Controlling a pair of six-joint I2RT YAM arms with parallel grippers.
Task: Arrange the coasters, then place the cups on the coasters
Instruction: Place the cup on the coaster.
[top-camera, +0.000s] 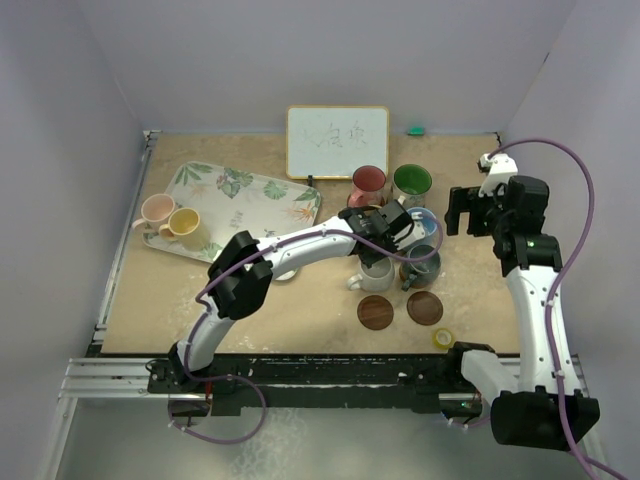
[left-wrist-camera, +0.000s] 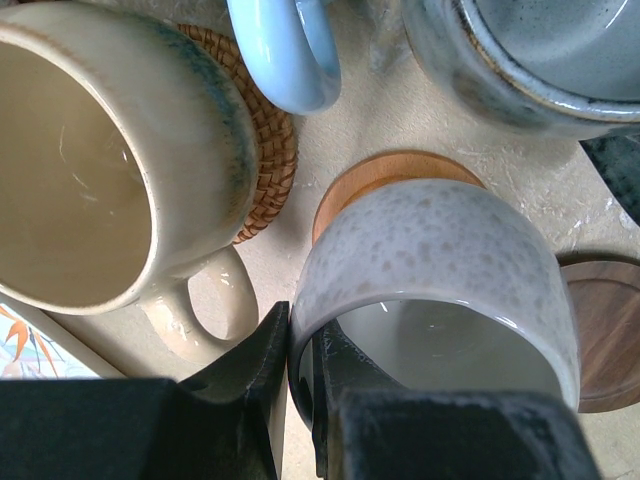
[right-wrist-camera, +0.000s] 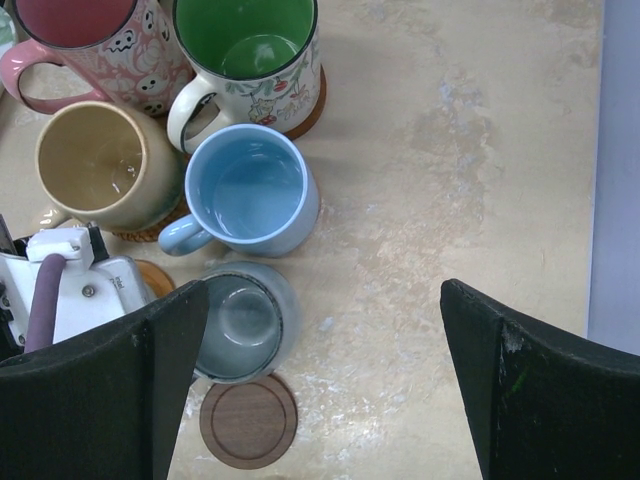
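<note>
we have pink cup (top-camera: 155, 208) and yellow cup (top-camera: 186, 224) unplaced on the tray (top-camera: 260, 190). left gripper (left-wrist-camera: 300, 345) pinches white cup (left-wrist-camera: 440, 260) by the rim, over orange coaster (left-wrist-camera: 390, 172). two dark coasters (top-camera: 376, 312) (top-camera: 425, 308) sit bare. right gripper (top-camera: 470, 215) wide, empty.

Plain pale walls (top-camera: 70, 90) enclose the tan, mottled tabletop (top-camera: 150, 310) on three sides. A small whiteboard (top-camera: 337, 142) stands against the rear wall. Lighting is even and diffuse.
</note>
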